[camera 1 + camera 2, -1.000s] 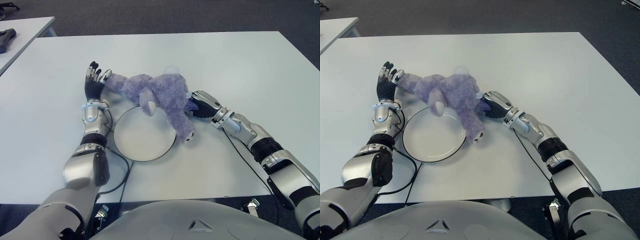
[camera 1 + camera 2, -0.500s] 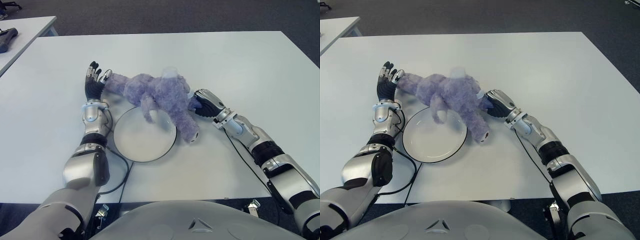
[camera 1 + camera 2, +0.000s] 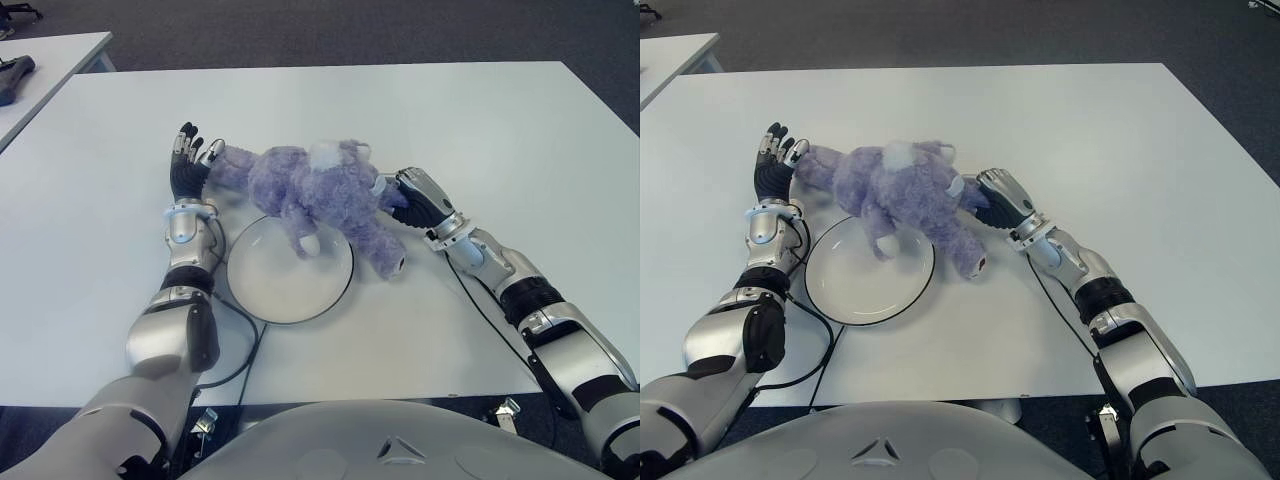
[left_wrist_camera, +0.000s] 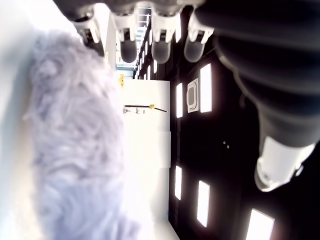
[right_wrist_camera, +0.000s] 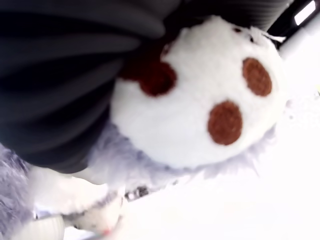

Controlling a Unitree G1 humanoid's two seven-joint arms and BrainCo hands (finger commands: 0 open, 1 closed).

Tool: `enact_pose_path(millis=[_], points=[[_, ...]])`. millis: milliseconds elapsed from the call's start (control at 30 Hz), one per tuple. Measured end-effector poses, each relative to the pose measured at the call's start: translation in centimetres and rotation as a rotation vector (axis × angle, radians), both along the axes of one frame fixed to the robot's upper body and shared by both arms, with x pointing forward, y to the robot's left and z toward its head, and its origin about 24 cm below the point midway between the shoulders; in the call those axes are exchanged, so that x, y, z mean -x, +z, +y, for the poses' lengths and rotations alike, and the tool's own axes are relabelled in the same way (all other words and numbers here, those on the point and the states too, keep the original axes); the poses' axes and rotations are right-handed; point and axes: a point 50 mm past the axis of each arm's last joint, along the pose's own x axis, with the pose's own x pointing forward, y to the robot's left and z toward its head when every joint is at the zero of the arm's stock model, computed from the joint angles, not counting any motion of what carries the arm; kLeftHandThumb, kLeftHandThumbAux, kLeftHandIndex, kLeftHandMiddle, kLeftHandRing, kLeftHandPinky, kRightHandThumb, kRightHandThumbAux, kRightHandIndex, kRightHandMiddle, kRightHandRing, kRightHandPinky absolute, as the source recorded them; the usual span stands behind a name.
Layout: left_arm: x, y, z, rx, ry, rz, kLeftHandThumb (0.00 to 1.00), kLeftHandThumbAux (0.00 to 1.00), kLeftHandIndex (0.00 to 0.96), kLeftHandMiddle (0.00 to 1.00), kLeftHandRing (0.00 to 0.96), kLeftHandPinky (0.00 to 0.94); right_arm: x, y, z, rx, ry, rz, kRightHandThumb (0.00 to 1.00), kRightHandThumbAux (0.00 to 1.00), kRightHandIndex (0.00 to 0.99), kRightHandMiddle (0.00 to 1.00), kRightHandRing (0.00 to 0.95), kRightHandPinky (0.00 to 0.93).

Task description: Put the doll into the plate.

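The purple plush doll (image 3: pixel 320 190) lies across the far rim of the white, dark-rimmed plate (image 3: pixel 270 290). One limb hangs over the plate; another stretches onto the table to the plate's right. My right hand (image 3: pixel 410 200) is at the doll's right side. Its fingers are curled on a white paw with brown spots (image 5: pixel 200 125), which presses against the palm in the right wrist view. My left hand (image 3: pixel 187 160) stands upright with fingers spread at the doll's left end, beside a purple limb (image 4: pixel 75 165).
The white table (image 3: pixel 500 130) stretches far and right of the doll. A black cable (image 3: pixel 245 350) loops near the plate's front left, by my left forearm. A second table (image 3: pixel 50 60) with a dark object (image 3: pixel 15 75) stands at the far left.
My right hand has risen and turned at the doll's side. The doll has rolled, its leg swinging to the right off the plate's edge. The left hand has not moved.
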Motion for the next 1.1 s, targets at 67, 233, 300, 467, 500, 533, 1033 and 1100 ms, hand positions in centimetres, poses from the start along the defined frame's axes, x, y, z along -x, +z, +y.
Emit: enact_pose_path(millis=[67,233,300,467,500,533,1033,1100], points=[[0.0,0.0,0.0,0.0,0.0,0.0,0.0,0.656,0.008,0.052,0.046,0.069,-0.1,0.1,0.1,-0.007,-0.001,-0.016,0.701,0.719,0.437,0.88,0.874,0.873],[0.0,0.0,0.0,0.0,0.0,0.0,0.0,0.661,0.011,0.053,0.048,0.077,-0.3,0.8,0.4,-0.031,-0.002,-0.069,0.701,0.719,0.437,0.872,0.871,0.866],[0.0,0.0,0.0,0.0,-0.001,0.0,0.0,0.665,0.013,0.056,0.051,0.079,-0.3,1.3,0.6,-0.038,0.003,-0.095,0.701,0.72,0.438,0.866,0.869,0.866],[0.0,0.0,-0.1,0.001,-0.001,-0.001,0.0,0.665,0.014,0.056,0.051,0.072,-0.4,2.2,0.9,-0.064,0.02,-0.143,0.702,0.72,0.438,0.865,0.871,0.875],[0.0,0.0,-0.1,0.001,-0.002,-0.001,0.0,0.665,0.014,0.056,0.05,0.07,-0.4,2.3,1.0,-0.068,0.024,-0.149,0.702,0.72,0.438,0.865,0.871,0.876],[0.0,0.0,-0.1,0.001,-0.002,-0.001,0.0,0.664,0.014,0.056,0.05,0.07,-0.4,2.4,1.1,-0.072,0.028,-0.155,0.702,0.72,0.438,0.864,0.872,0.873],[-0.1,0.0,-0.2,-0.003,0.001,0.0,0.0,0.659,0.016,0.063,0.057,0.084,-0.4,4.1,2.2,-0.119,0.102,-0.223,0.704,0.719,0.438,0.863,0.867,0.866],[-0.1,0.0,-0.2,-0.003,0.006,0.001,0.0,0.655,0.016,0.067,0.06,0.086,-0.3,4.3,2.3,-0.127,0.113,-0.231,0.704,0.718,0.438,0.86,0.861,0.854]])
